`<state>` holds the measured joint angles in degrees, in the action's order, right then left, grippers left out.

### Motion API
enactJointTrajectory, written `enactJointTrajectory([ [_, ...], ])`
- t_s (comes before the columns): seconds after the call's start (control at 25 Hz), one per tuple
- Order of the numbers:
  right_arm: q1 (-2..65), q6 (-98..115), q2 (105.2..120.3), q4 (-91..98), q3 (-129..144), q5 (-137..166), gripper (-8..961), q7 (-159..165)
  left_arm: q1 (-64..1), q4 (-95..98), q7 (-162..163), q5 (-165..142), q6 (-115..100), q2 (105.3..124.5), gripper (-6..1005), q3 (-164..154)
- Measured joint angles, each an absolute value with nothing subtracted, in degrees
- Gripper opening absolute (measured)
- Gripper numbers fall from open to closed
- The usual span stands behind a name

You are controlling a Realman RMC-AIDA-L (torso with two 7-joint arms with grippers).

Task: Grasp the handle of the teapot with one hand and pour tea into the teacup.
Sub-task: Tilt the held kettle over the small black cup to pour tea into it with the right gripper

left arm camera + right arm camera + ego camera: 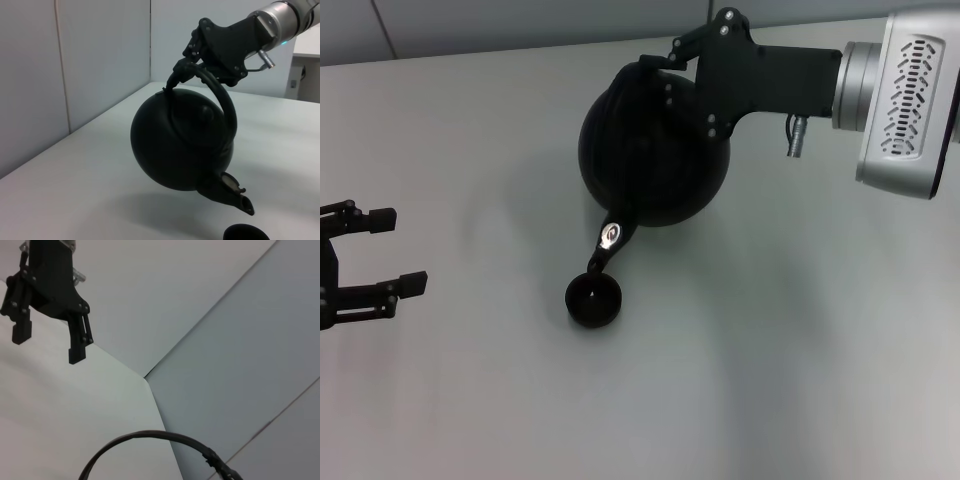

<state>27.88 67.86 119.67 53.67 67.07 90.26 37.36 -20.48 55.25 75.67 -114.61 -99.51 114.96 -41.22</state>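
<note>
1. teacup (594,299) on white table (800,380), nearest, directly below spout (605,247)
2. left gripper (382,252) idle at table's left edge, fingers spread wide, holding nothing
3. teapot (650,160) lifted off table, tipped spout-down over cup
4. right gripper (192,62) clamped on handle (220,95) top, farthest back, arm coming from right

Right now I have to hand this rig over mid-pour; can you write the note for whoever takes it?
Right pincer: shut on the handle, holding the teapot lifted off the table and tipped, spout down.
Left pincer: open, idle at the table's left side.
Teacup: on the table, just under the spout.
Done: grasp, lift, tilt.
Left: no tea stream is visible; finish pouring, then set the teapot down.
</note>
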Motion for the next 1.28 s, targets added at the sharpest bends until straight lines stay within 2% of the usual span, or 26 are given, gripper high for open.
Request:
enactJointTrajectory([
  [1.28,25.41,65.05,119.71,56.50,71.44,89.31,63,37.37,-20.21,54.84,75.29,-114.61,-99.06,114.96,813,-41.22],
])
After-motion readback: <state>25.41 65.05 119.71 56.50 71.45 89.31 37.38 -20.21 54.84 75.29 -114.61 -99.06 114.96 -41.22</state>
